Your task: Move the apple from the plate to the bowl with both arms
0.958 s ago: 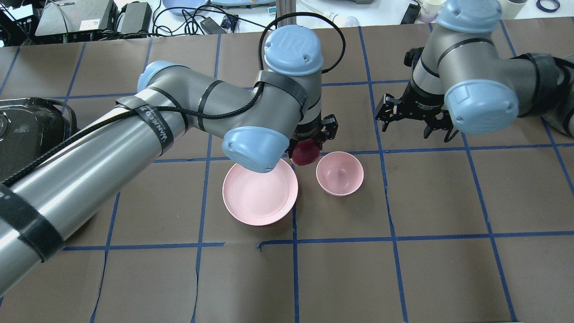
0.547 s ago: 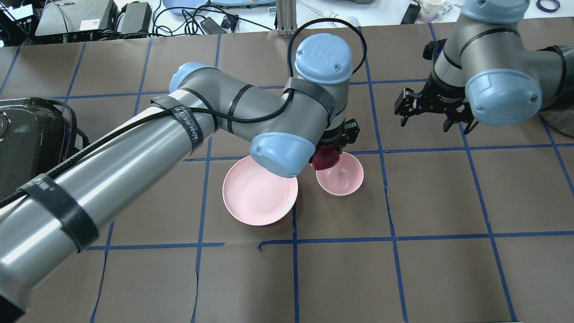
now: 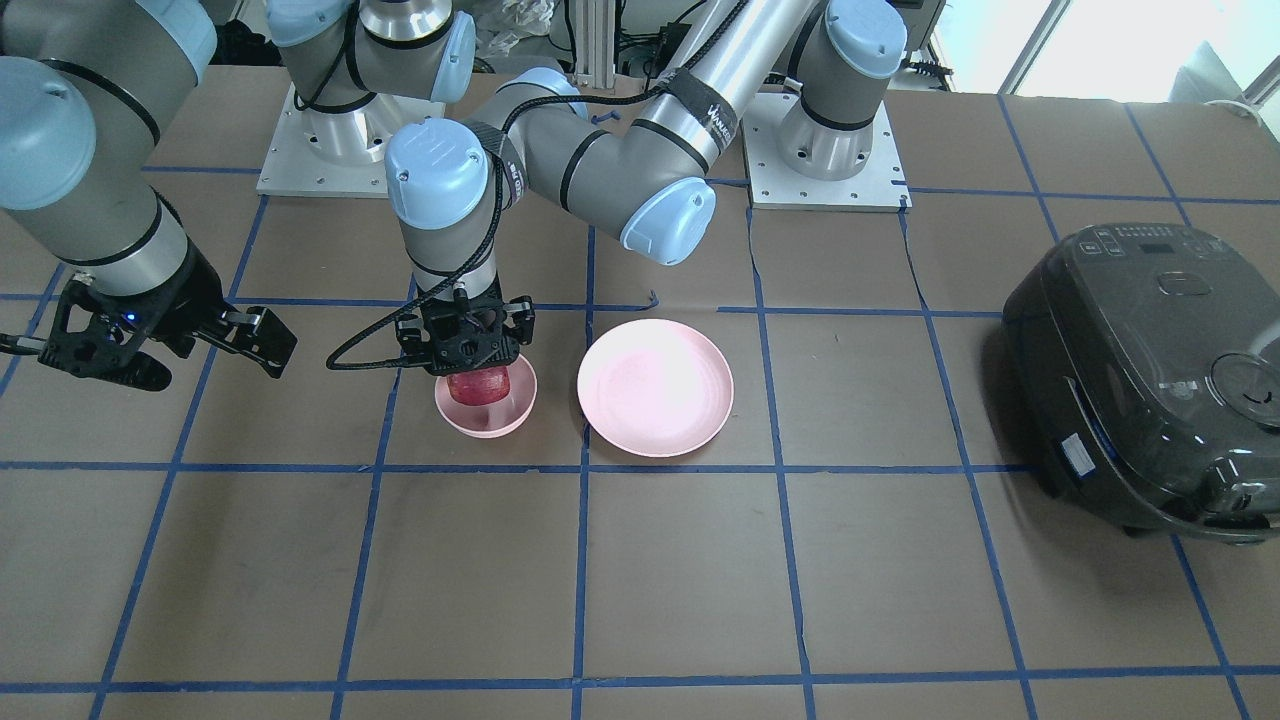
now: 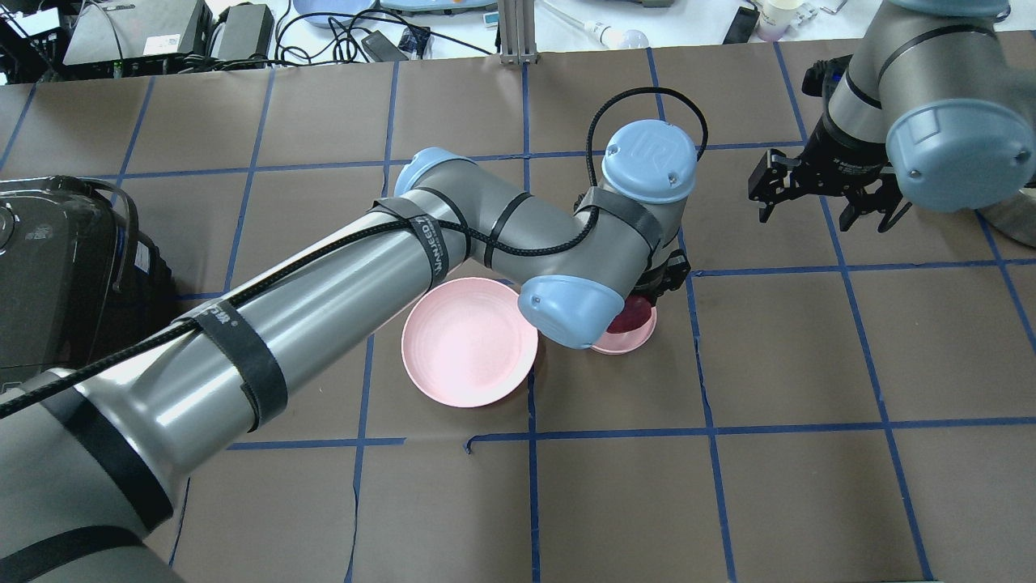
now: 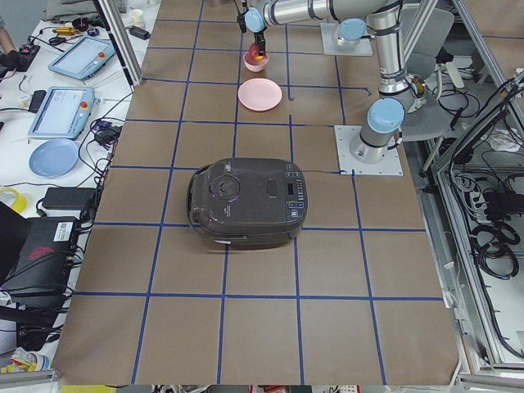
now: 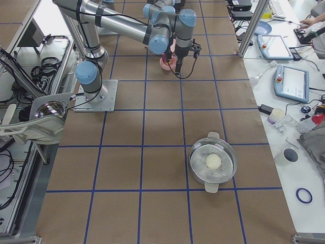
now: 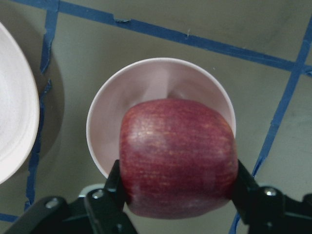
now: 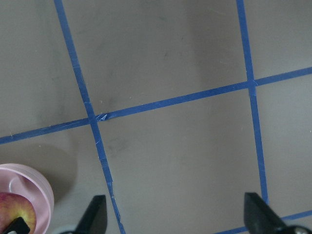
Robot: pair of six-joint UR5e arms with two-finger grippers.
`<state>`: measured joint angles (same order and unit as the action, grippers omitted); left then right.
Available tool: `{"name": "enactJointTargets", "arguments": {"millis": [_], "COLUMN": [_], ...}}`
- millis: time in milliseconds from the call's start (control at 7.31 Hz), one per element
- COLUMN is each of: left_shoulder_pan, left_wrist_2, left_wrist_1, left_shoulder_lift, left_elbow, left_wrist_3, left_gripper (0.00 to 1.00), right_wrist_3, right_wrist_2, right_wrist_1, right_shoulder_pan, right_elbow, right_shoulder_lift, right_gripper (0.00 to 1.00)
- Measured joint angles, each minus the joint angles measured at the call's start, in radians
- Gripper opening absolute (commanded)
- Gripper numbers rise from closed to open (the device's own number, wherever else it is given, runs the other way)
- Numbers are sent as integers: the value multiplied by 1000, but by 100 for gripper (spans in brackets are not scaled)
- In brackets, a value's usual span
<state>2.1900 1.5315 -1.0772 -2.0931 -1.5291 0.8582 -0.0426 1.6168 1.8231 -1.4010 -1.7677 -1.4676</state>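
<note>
Brown paper with a grid of blue tape lines covers the table (image 4: 728, 486). Nearest to the robot, in the overhead view, lies the plate (image 4: 461, 348), a wide shallow pink dish with nothing on it. The forearm of the left arm (image 4: 324, 300) passes above its far left edge.

Just beside the plate, on the robot's right, stands the bowl (image 3: 487, 425). The two dishes are close, but their rims do not touch. The left gripper (image 7: 179, 183) hangs straight above the bowl and points down. Its two black fingers (image 7: 113, 183) press on opposite sides of the apple (image 7: 178, 156), so it is closed around the fruit. In the front-facing view the lower part of the apple is already below the rim of the bowl and the upper part stands above it. Whether it touches the bottom is hidden.

Farther out and more to the right, the right gripper (image 4: 824, 212) hovers above bare paper, well apart from the bowl. Its jaws are spread wide and hold nothing.

At the left end of the table sits a black rice cooker (image 3: 1150, 380). Beyond the far edge of the table is a white bench (image 4: 324, 24) with cables and power bricks.
</note>
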Motion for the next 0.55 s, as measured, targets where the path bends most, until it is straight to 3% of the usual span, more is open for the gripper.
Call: {"name": "enactJointTargets", "arguments": {"millis": [274, 411, 547], "left_shoulder_pan": [1, 1, 1], "left_wrist_2": [4, 5, 7], "left_wrist_1": [-5, -5, -4], "left_shoulder_lift": [-4, -9, -16], "left_elbow": [-3, -5, -5], "left_wrist_3": [-7, -14, -23], "left_gripper": [12, 24, 46], "right_wrist_3": [-2, -2, -2], "right_wrist_2": [-2, -7, -8], "right_wrist_1": [-10, -12, -14], "right_shoulder_pan": [0, 0, 0], "right_elbow": [5, 10, 18], "right_shoulder_lift": [-3, -5, -7], "right_gripper": [100, 100, 100]}}
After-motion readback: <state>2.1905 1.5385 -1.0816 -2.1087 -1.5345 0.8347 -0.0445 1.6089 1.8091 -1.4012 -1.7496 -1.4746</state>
